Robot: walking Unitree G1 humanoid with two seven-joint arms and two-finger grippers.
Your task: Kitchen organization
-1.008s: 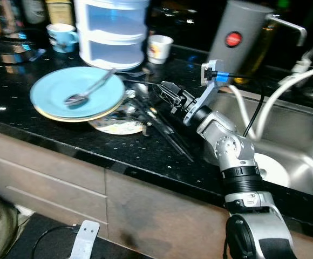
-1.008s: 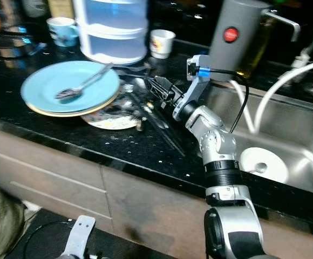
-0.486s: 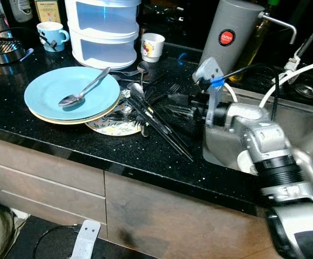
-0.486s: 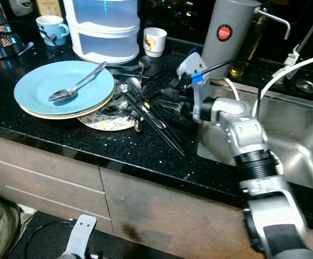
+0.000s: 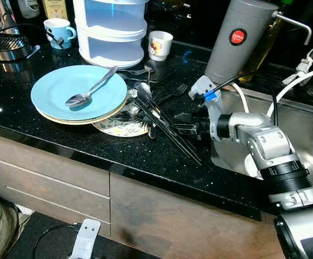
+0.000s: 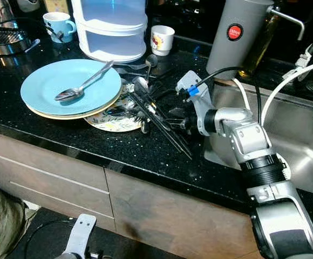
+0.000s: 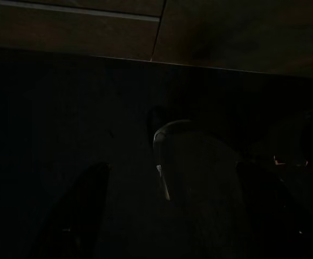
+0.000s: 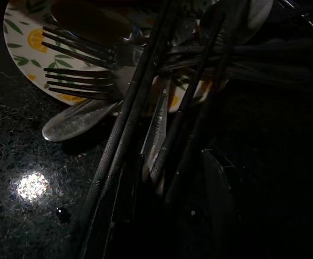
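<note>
Black speckled stone forms the countertop (image 5: pixel 48 116), which carries everything I am working on. My right gripper (image 5: pixel 181 124) reaches in low over the counter from the sink (image 5: pixel 307 135) side, with its black fingers at the near end of a loose pile of cutlery (image 5: pixel 162 116). In the right wrist view the dark chopsticks (image 8: pixel 140 118), two forks (image 8: pixel 86 65) and a spoon (image 8: pixel 75 121) lie crossed directly ahead of the fingers. I cannot tell whether the fingers are apart or together; they are too dark against the stone.

The cutlery pile lies between the plates and the sink, with long dark pieces angled toward the counter's front edge. Part of the pile rests on a patterned plate (image 5: pixel 116 127) with a yellow and green leaf design. A light blue plate (image 5: pixel 54 91) is stacked on a cream plate just beside it, overlapping the patterned plate's rim. A metal spoon (image 5: pixel 89 89) lies in the blue plate, bowl toward me.

Behind the plates stands a white tiered container (image 5: pixel 110 27), with a blue mug (image 5: pixel 59 29) to its left and a small white cup (image 5: pixel 160 44) to its right. A grey canister (image 5: pixel 240 38) with a red label stands behind the gripper.

My left gripper (image 7: pixel 167 216) hangs idle in shade before a cabinet front (image 7: pixel 75 27); its finger position is unreadable.
</note>
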